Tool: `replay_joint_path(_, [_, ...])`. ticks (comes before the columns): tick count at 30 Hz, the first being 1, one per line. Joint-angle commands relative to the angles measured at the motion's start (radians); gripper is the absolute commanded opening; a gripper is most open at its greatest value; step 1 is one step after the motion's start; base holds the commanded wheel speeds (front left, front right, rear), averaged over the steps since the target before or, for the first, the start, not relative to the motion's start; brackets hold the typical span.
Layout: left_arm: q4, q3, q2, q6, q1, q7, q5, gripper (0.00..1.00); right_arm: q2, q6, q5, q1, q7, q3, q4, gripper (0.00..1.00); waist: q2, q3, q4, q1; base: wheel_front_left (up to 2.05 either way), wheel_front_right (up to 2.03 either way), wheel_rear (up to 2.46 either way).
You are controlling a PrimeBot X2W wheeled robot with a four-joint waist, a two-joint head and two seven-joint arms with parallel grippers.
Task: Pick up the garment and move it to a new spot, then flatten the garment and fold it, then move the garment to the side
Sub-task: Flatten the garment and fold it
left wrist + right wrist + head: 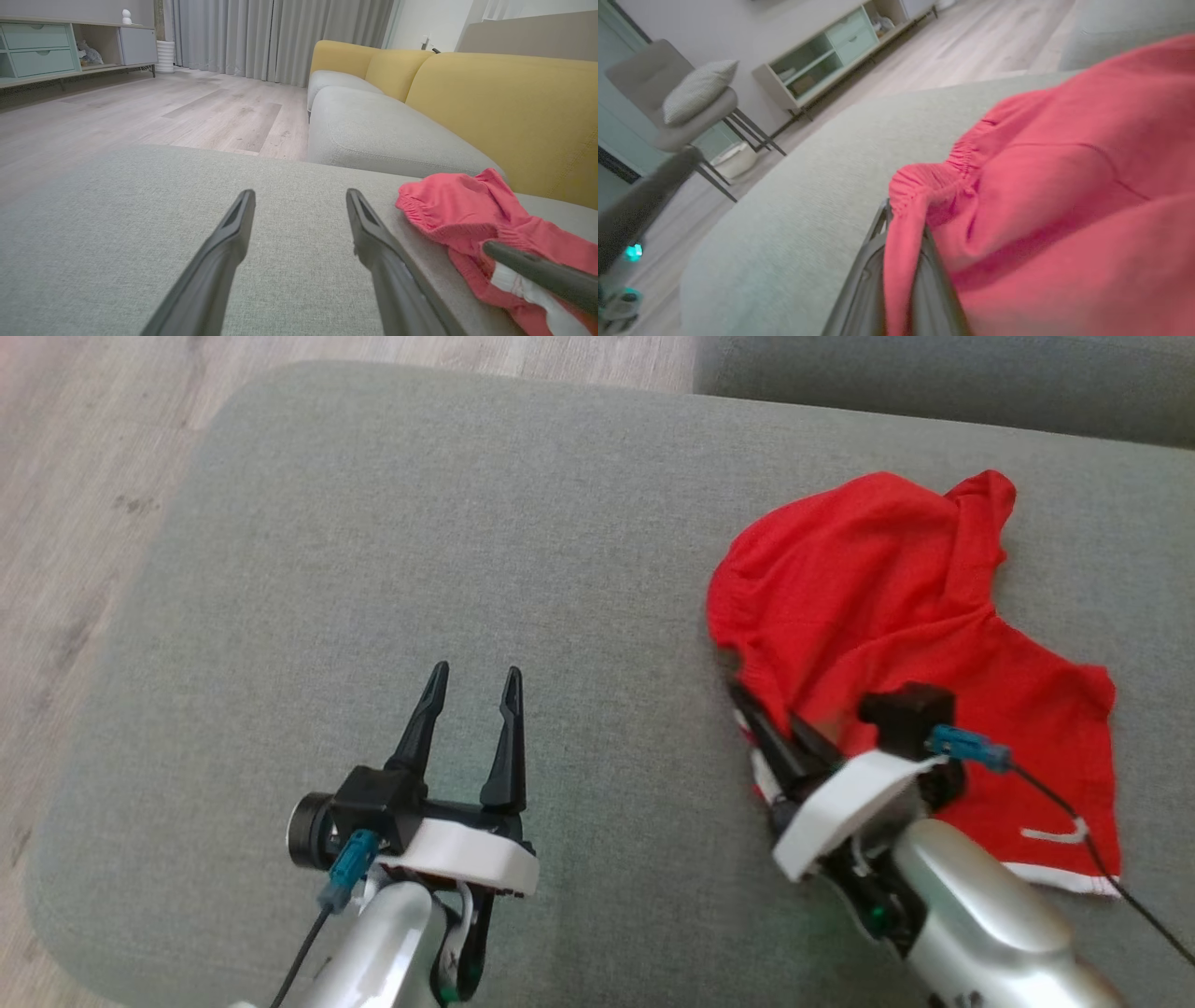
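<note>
My R gripper [770, 719] is clamped on the red garment [896, 607] hem, right side of the cushion [420, 569]. L gripper [474, 679] is wide open, empty, mid-cushion. Lift slow & straight up so the hem doesn't slip.

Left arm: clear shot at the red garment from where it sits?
Probably yes. The left gripper is open over bare grey cushion; nothing lies between it and the red garment to its right. The right gripper is shut on its near edge.
</note>
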Motion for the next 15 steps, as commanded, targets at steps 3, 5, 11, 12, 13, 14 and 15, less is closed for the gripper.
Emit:
replay_joint_path(3, [-0.026, 0.036, 0.008, -0.005, -0.028, -0.008, 0.016, 1.00, 0.002, -0.001, -0.006, -0.007, 0.010, -0.017, 0.047, 0.00, 0.0000, 0.008, 0.005, 0.0000, 0.00, 0.00, 0.00])
replay_joint_path(5, [-0.026, 0.035, 0.008, -0.006, -0.028, -0.008, 0.016, 1.00, 0.005, -0.001, -0.028, -0.015, 0.011, -0.031, 0.091, 1.00, 0.0000, 0.012, 0.006, 0.0000, 0.00, 0.00, 0.00])
replay_joint_path(11, [-0.026, 0.029, 0.008, -0.005, -0.031, -0.008, 0.015, 1.00, 0.026, -0.001, -0.118, -0.041, -0.024, -0.069, 0.171, 1.00, 0.0000, 0.021, 0.011, 0.0000, 0.00, 0.00, 0.00])
replay_joint_path(12, [-0.025, 0.029, 0.008, -0.005, -0.031, -0.008, 0.015, 1.00, 0.030, -0.001, -0.131, -0.045, -0.034, -0.080, 0.181, 1.00, 0.0000, 0.020, 0.010, 0.0000, 0.00, 0.00, 0.00])
replay_joint_path(13, [-0.023, 0.029, 0.008, -0.005, -0.031, -0.008, 0.015, 1.00, 0.033, -0.001, -0.145, -0.048, -0.043, -0.090, 0.188, 1.00, 0.0000, 0.019, 0.009, 0.0000, 0.00, 0.00, 0.00])
replay_joint_path(14, [-0.022, 0.030, 0.008, -0.005, -0.029, -0.008, 0.016, 1.00, 0.037, -0.001, -0.154, -0.049, -0.053, -0.104, 0.192, 1.00, 0.0000, 0.016, 0.007, 0.0000, 0.00, 0.00, 0.00])
replay_joint_path(15, [-0.020, 0.031, 0.008, -0.004, -0.028, -0.008, 0.017, 1.00, 0.042, -0.001, -0.160, -0.049, -0.063, -0.119, 0.193, 1.00, 0.0000, 0.012, 0.004, 0.0000, 0.00, 0.00, 0.00])
